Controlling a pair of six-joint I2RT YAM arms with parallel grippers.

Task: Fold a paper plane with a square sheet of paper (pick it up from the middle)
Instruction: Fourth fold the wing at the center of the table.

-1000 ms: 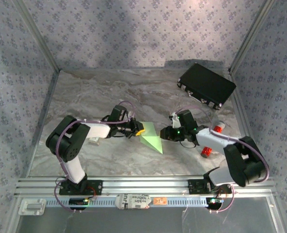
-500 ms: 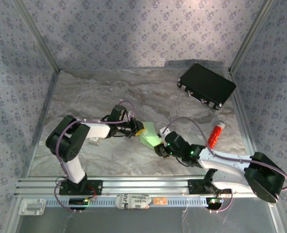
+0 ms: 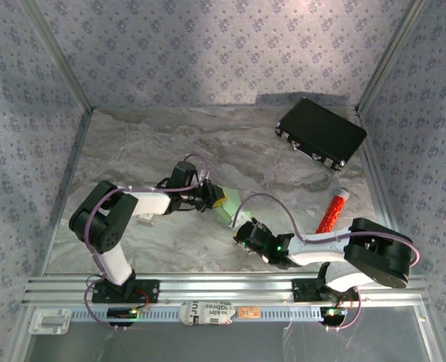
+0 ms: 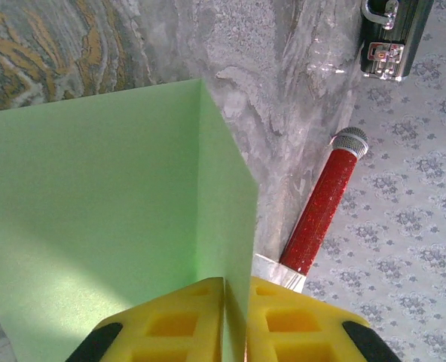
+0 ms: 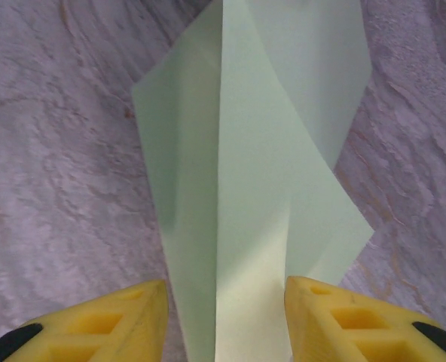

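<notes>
The square sheet of paper [image 3: 228, 205] is pale green and creased into a pointed, partly folded shape. It stands up off the marble table between the two grippers. My left gripper [image 3: 218, 202] is shut on one upright fold of it, and in the left wrist view the yellow fingers [image 4: 170, 324] pinch the paper [image 4: 95, 211] along its crease. My right gripper [image 3: 240, 228] sits at the paper's near end. In the right wrist view its jaws [image 5: 227, 317] are open and straddle the narrow folded part of the paper [image 5: 261, 188] without clamping it.
A black rectangular case [image 3: 321, 132] lies at the back right. A red glittery cylinder [image 3: 332, 211] lies on the right, beyond the right forearm, and shows in the left wrist view [image 4: 321, 204]. The patterned walls and metal frame [image 3: 208, 288] bound the table.
The right arm swung from the paper's right side round to its near end and lowered, jaws widening around the fold. This uncovered the red cylinder. The left gripper kept its pinch in place.
</notes>
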